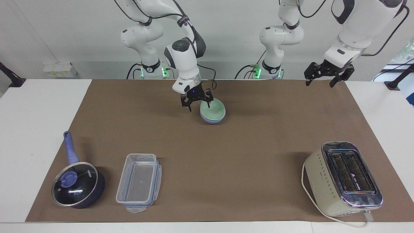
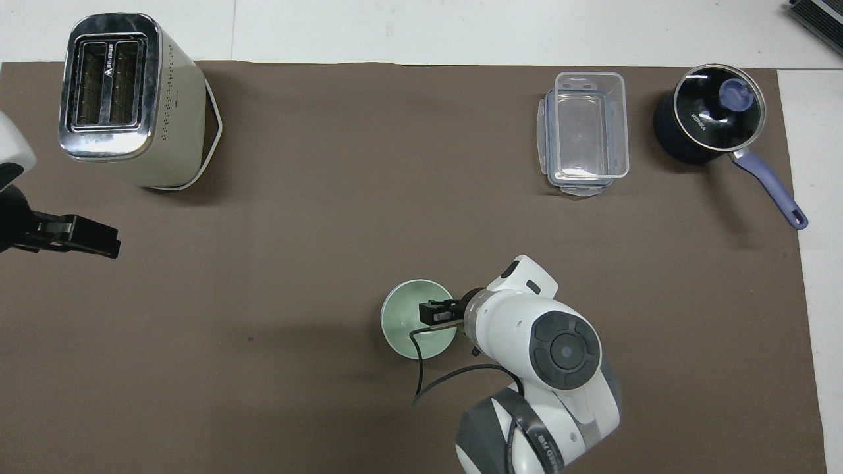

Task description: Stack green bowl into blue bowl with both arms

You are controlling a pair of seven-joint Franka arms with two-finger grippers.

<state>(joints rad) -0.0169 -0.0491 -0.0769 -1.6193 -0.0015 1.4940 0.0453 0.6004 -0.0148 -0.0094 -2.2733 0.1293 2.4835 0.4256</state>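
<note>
Well, green bowl (image 1: 213,109) sits nested in blue bowl (image 1: 212,120); right gripper (image 1: 196,104) spread wide at its rim, left gripper (image 1: 324,79) open, waiting.

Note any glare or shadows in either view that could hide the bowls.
Facing view: green bowl evenly lit in blue bowl, faint shadow only; glare on the pot lid. Overhead view: right gripper and its cable cover part of the green bowl; toaster top gleams.

The pot lid (image 2: 718,108) reads "KONKA"; the toaster's (image 2: 108,79) marking is unreadable.
</note>
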